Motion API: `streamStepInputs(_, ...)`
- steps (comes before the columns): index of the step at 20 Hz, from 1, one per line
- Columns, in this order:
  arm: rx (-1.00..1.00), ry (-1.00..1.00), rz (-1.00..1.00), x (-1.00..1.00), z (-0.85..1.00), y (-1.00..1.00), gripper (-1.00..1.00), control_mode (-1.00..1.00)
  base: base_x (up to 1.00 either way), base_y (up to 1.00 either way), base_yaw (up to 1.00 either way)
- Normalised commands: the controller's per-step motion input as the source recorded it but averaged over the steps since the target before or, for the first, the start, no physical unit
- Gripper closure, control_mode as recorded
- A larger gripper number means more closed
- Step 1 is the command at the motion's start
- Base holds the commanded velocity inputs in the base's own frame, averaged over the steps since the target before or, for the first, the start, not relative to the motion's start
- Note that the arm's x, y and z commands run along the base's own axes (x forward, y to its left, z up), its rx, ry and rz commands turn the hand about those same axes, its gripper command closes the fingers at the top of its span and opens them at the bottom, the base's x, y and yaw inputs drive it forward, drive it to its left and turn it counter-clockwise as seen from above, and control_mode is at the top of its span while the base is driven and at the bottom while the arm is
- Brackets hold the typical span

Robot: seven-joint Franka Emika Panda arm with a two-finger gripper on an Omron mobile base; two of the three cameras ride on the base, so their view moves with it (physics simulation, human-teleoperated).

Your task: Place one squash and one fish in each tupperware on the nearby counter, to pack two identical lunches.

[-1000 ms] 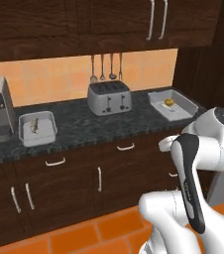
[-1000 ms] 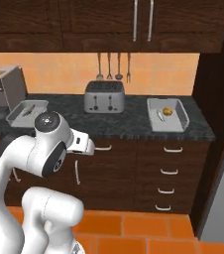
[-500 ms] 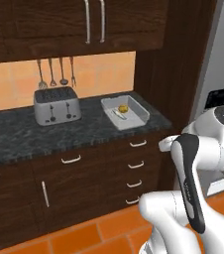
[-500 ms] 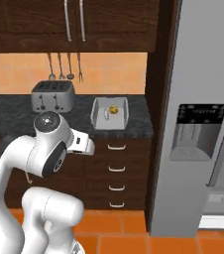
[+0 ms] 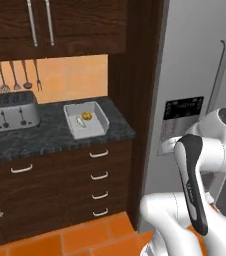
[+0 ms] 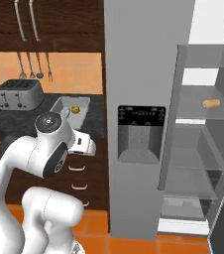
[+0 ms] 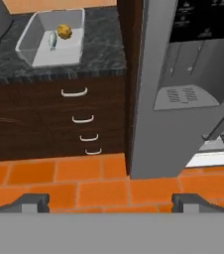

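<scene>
One tupperware (image 5: 93, 131) sits on the black counter (image 5: 40, 135) near its right end. In it lie a yellow-orange squash (image 5: 86, 116) and a pale fish (image 5: 80, 122). The hand view has the same tupperware (image 7: 59, 54) at top left, with the squash (image 7: 64, 31) beside the fish (image 7: 52, 39). My gripper (image 7: 111, 202) is open and holds nothing, well back from the counter over the orange floor. The right base view shows the tupperware (image 6: 64, 116) and another tan squash (image 6: 211, 103) on a shelf of the open fridge.
A silver toaster (image 5: 12, 112) stands left of the tray, with utensils hanging on the wall behind. A tall grey fridge (image 6: 139, 99) with a dispenser panel stands right of the counter, its right door open. Dark drawers (image 7: 82, 119) run under the counter.
The base has driven to the right: the far-left tray and coffee machine have slid out of view and the fridge has come in. The gripper stays open.
</scene>
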Motion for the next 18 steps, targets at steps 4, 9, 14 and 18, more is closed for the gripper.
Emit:
streamStepInputs(4, 0.0, 0.0, 0.0, 0.0, 0.0, 0.0, -1.0, 1.0, -0.03, -1.0, 0.32)
streamStepInputs(9, 0.0, 0.0, 0.0, 0.0, 0.0, 0.0, -1.0, 1.0, -0.01, -0.89, 0.19)
streamStepInputs(14, 0.0, 0.0, 0.0, 0.0, 0.0, 0.0, -1.0, 1.0, 0.05, -0.42, 0.02)
streamStepInputs(18, 0.0, 0.0, 0.0, 0.0, 0.0, 0.0, -1.0, 1.0, 0.15, -0.43, 0.02)
